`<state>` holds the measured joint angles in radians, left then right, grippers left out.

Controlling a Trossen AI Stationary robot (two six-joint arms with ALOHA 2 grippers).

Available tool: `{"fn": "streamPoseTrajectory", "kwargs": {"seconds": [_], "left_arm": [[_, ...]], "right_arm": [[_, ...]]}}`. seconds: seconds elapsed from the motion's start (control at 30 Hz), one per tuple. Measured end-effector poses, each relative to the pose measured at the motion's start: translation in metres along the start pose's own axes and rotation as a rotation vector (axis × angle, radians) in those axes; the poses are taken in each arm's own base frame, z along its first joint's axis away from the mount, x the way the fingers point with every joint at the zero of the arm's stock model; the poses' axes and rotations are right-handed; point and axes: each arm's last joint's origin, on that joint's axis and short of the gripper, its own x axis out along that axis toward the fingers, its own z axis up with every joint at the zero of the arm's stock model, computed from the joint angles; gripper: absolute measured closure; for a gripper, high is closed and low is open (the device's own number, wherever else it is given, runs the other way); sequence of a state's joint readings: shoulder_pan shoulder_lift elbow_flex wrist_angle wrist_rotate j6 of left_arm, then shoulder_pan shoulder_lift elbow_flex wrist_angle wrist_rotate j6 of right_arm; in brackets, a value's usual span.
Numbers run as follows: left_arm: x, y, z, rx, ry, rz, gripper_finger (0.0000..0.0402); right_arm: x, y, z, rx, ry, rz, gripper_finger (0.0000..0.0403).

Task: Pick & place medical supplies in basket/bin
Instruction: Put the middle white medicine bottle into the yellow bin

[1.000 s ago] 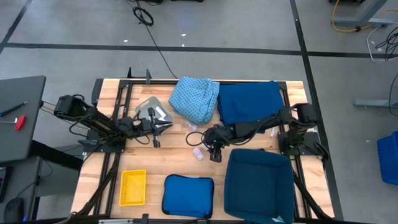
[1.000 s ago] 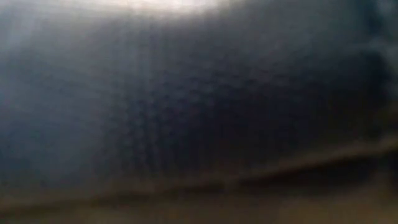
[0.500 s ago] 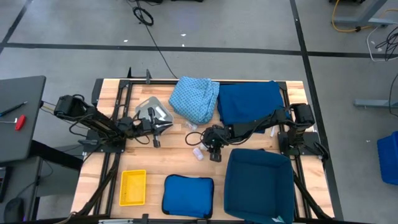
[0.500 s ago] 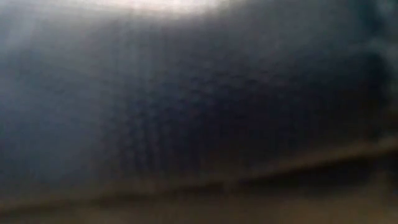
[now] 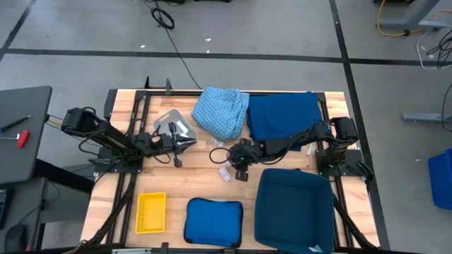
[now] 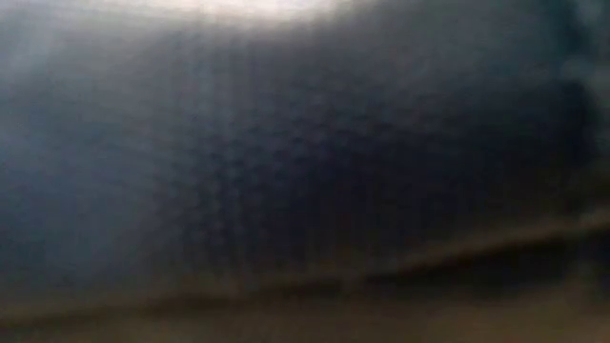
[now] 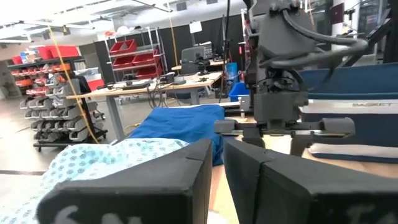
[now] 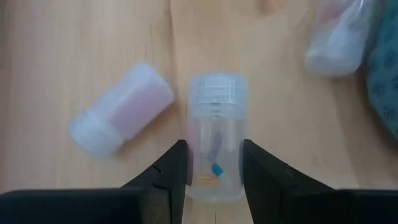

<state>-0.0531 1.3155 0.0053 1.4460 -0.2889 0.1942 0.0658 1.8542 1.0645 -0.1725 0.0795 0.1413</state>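
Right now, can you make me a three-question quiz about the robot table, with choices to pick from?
1. Where is the yellow basket? A on the blue cloth B on the table's near left C inside the big bin
2. What colour is the big square bin? A dark blue B red C yellow
3. The right gripper is: A far from everything B holding a cloth C around a clear vial

Answers: B, it sits alone near the left corner; A, dark blue all over; C, a finger stands either side of the vial.
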Motion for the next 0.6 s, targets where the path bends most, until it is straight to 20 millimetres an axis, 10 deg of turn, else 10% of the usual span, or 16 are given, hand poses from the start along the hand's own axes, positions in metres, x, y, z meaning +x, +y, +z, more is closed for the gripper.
{"fn": "streamPoseTrajectory", "kwargs": {"seconds": [0.6], "left_arm": [[0.0,-0.004,0.008,-0.101,-0.097,-0.165,0.0323]], "right_arm": [[-0.032,0.003,0.055,-0.159,-0.568,-0.053,0.0277]]}}
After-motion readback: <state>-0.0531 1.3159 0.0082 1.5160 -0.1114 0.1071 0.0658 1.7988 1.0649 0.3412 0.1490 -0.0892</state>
